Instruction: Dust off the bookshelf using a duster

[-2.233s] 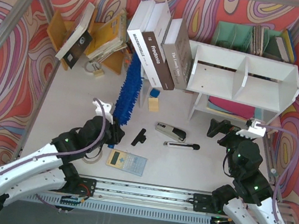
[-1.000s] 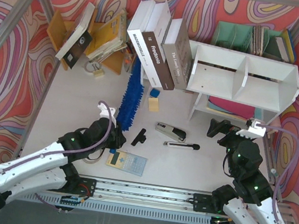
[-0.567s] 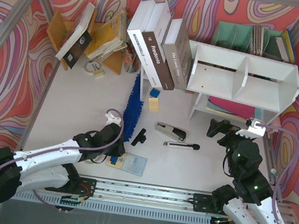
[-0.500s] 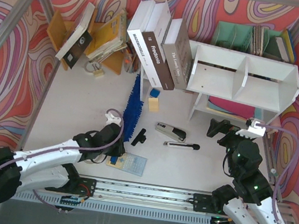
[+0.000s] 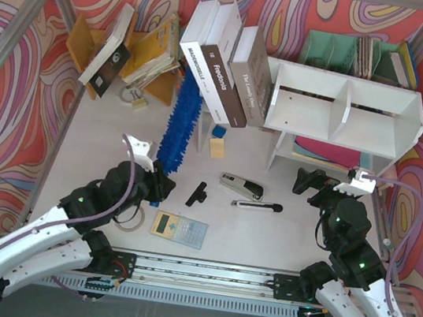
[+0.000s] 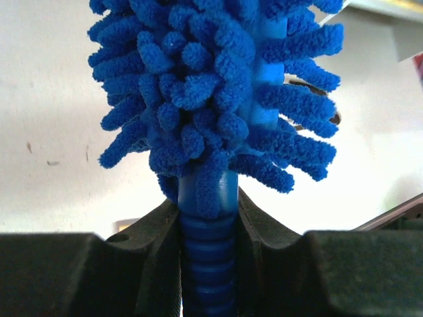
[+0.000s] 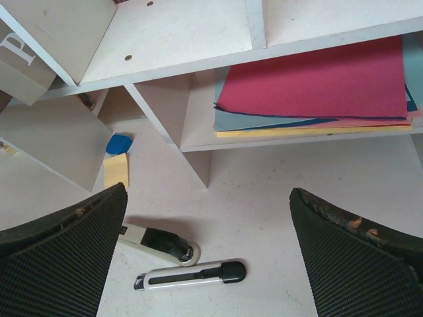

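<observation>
Clenched on the handle, the left hand has swung the duster back left to point far along the leaning books, left of the shelf, dusting its left side; the right hand hangs open just near of the shelf.

Bright even light, soft shadows, washed-out table behind the duster

White bookshelf spanned 12 o'clock. Red, blue and yellow paper sheets lay stacked on its lower tier at 1 o'clock. Small blue block touched yellow pad at 9 o'clock on surface. Stapler at 7 o'clock; utility knife just beside, nearer 6. Right gripper fingers spread wide, 8 and 4 o'clock.
</observation>
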Robot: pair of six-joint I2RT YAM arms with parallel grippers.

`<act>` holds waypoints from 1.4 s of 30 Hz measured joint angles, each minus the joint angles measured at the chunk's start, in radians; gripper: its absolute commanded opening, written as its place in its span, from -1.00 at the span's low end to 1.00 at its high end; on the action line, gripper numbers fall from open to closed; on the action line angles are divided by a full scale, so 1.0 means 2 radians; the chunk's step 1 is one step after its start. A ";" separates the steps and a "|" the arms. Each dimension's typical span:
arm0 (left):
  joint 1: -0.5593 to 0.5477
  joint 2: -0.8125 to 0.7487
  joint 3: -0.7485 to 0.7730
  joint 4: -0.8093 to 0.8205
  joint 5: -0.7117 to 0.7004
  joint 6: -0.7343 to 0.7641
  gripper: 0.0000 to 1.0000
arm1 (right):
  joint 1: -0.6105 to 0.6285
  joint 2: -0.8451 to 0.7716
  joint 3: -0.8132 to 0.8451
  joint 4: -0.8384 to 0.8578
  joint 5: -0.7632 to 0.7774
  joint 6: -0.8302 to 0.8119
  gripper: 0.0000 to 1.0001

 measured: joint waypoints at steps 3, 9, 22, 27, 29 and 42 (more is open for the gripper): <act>0.000 -0.010 0.030 0.001 -0.009 0.022 -1.00 | 0.000 0.000 0.000 0.000 0.000 0.000 0.97; 0.000 0.000 0.037 0.003 -0.011 0.031 -1.00 | 0.000 -0.003 0.000 0.000 0.000 0.000 0.97; 0.000 0.044 -0.087 0.041 0.006 -0.012 -1.00 | 0.000 -0.006 -0.001 0.000 0.000 0.000 0.98; 0.000 0.087 -0.111 0.050 0.010 -0.030 -1.00 | 0.000 -0.006 -0.001 0.000 0.000 0.000 0.97; 0.001 0.104 -0.111 0.056 0.014 -0.035 -1.00 | 0.000 -0.006 -0.001 0.000 0.000 0.000 0.97; 0.006 0.056 -0.037 0.019 0.006 -0.030 -1.00 | 0.000 -0.012 -0.001 0.000 0.000 0.000 0.97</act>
